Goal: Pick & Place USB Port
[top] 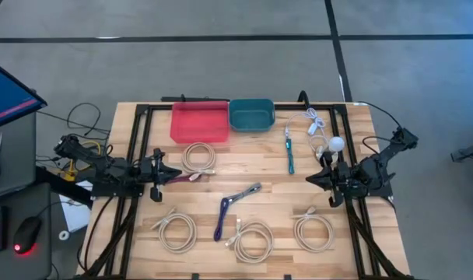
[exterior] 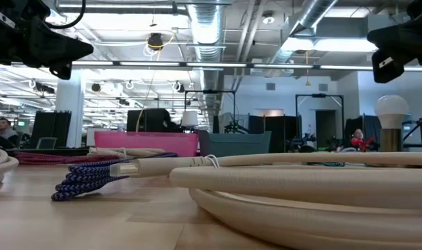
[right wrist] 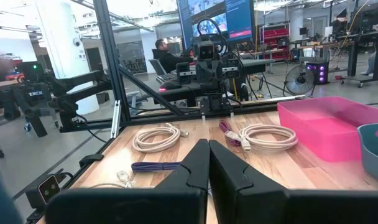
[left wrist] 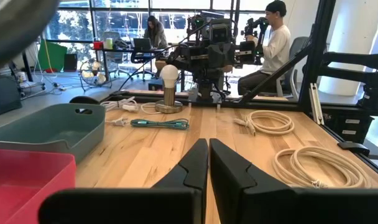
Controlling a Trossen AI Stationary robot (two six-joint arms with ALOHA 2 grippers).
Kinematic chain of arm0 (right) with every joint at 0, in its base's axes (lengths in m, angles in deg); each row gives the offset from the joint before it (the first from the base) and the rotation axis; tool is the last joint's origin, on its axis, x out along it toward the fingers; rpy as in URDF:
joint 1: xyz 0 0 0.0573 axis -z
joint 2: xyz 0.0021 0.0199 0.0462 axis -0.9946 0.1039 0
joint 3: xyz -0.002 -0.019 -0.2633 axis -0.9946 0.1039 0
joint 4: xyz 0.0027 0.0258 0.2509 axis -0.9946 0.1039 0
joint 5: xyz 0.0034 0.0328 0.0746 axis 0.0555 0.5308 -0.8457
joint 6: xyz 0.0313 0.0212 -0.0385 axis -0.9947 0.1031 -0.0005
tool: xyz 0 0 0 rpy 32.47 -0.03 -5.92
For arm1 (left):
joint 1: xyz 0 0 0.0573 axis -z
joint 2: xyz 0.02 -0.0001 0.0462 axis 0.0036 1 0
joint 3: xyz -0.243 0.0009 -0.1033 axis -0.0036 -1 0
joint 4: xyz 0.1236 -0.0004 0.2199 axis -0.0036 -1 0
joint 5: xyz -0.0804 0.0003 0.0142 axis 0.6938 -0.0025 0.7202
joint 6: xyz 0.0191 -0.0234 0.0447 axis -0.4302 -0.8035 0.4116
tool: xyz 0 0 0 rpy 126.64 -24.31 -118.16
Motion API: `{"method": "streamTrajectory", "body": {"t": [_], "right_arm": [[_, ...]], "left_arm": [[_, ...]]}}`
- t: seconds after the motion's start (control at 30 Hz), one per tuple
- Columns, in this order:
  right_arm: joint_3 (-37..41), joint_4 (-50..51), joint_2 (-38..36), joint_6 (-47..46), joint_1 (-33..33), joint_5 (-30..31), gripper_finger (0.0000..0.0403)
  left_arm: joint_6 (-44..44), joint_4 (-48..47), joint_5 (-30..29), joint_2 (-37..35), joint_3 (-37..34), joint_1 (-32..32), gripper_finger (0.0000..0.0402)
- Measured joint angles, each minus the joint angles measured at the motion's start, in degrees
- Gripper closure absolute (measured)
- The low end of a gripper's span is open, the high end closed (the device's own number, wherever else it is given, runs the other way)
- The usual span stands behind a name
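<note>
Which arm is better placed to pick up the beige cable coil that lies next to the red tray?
Left. The left claw hangs close beside the beige coil in front of the red tray. The right claw waits across the table, far from it.

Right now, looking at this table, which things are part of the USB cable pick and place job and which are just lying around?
Part of the job:
- coiled cream cables
- purple braided cable
- teal cable
- red bin
- teal bin
- left gripper and right gripper, both shut and idle

Lying about:
- white bulb lamp
- white cord
</note>
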Motion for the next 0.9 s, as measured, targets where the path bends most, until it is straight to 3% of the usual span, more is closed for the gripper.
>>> {"method": "streamTrajectory", "body": {"t": [0.33, 0.5, 0.9], "right_arm": [[0.0, 0.0, 0.0, 0.0, 0.02, 0.0, 0.0403], [-0.01, -0.01, 0.01, -0.01, 0.02, 0.0, 0.0403], [0.0, -0.01, 0.01, -0.02, 0.02, 0.0, 0.0403]], "left_arm": [[0.0, 0.0, 0.0, 0.01, 0.0, 0.0, 0.0385], [5.97, 0.01, -0.44, 0.0, 0.0, -0.07, 0.0385], [5.84, 0.02, -0.44, 0.0, 0.02, -0.07, 0.0385]]}}
